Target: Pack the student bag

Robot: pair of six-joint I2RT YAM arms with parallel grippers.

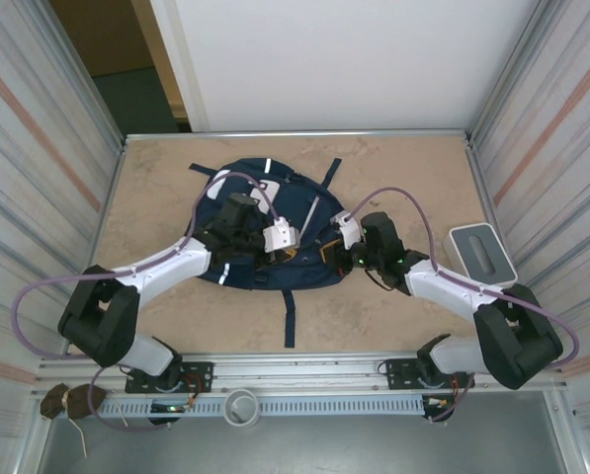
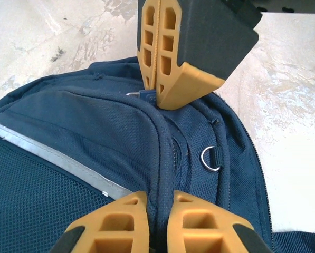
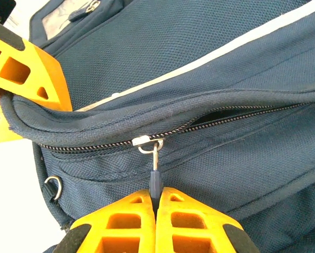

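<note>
Right wrist view: student bag (image 3: 199,52) lies on the table (image 1: 403,178), zipper (image 3: 226,122) partly open.
Right gripper (image 3: 155,197) pinches the zipper pull (image 3: 155,182); left gripper (image 2: 159,203) clamps the bag's flap seam.

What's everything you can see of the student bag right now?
Navy woven-fabric student bag lies flat on the table, dark straps splayed, with a thin light stripe and a metal D-ring. Its zipper is closed on one side of the slider, gaping on the other. The left gripper pinches the flap beside the zipper; the right gripper is shut on the zipper pull.
</note>
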